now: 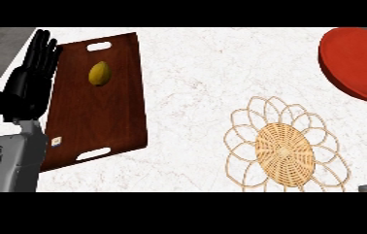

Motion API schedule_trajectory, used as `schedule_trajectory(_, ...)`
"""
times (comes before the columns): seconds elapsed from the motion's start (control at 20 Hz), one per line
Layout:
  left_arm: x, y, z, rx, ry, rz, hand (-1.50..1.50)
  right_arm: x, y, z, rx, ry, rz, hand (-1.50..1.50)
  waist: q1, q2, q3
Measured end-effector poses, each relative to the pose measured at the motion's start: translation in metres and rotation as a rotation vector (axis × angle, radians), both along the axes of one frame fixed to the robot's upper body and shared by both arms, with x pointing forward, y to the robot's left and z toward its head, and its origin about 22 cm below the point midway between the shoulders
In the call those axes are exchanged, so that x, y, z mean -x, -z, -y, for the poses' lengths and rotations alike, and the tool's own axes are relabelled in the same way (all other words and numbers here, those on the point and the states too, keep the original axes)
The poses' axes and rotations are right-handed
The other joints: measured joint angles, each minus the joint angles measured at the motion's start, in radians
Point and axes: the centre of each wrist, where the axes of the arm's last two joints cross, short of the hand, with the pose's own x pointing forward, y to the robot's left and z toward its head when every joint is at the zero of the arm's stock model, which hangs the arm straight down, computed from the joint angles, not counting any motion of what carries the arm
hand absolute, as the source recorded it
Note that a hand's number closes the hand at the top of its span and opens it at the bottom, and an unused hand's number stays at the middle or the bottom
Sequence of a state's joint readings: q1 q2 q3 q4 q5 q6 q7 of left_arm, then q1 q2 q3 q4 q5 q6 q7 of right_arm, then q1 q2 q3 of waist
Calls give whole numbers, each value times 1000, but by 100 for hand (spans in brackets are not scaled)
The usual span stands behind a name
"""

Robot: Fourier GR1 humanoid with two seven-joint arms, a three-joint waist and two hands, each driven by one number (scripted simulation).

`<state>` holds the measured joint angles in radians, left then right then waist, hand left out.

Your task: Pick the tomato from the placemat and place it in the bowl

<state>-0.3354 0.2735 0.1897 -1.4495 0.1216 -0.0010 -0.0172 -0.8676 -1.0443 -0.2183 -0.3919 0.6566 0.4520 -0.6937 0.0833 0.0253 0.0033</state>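
Note:
A woven wicker placemat (285,152) with a looped border lies at the lower right of the counter, and nothing sits on it. No tomato shows anywhere. The red bowl (347,62) is cut off by the right edge at the upper right. My left hand (30,77) stands at the far left with straight fingers pointing up, open and holding nothing, beside the tray's left edge. My right hand does not appear in the head view.
A dark wooden tray (100,111) with two handle slots lies at the left. A yellow lemon (99,74) rests in its upper part. A small dark object (362,188) peeks in at the bottom right corner.

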Motion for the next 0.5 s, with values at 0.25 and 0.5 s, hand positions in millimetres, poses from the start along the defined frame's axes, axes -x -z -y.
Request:
schedule_trajectory(0.25,5,2,-5,-5,-12,0,0,-16,43,-15,37,0,-39,150,-8,0,1)
schedule_trajectory(0.5,3,-4,-3,-5,-7,9,0,-31,74,-33,-30,66,-107,-150,-4,3,2)
